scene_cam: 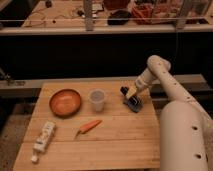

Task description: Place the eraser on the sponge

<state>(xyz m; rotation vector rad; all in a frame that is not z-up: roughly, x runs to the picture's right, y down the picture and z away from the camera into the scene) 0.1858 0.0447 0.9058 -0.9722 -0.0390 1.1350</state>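
Observation:
My gripper (130, 94) hangs low at the right side of the wooden table (110, 145), at the end of the white arm (159, 75). Directly under it lies a dark, flat block, which looks like the sponge (135, 104). A small pale-yellow and black piece, possibly the eraser (131, 93), sits at the gripper's tip, touching or just above the dark block. I cannot tell whether that piece is held or resting there.
An orange-brown bowl (65, 102) and a clear plastic cup (97, 99) stand left of the gripper. A carrot (89, 126) lies mid-table and a white tube (43, 137) near the front left. The robot's white body (185, 135) fills the right foreground.

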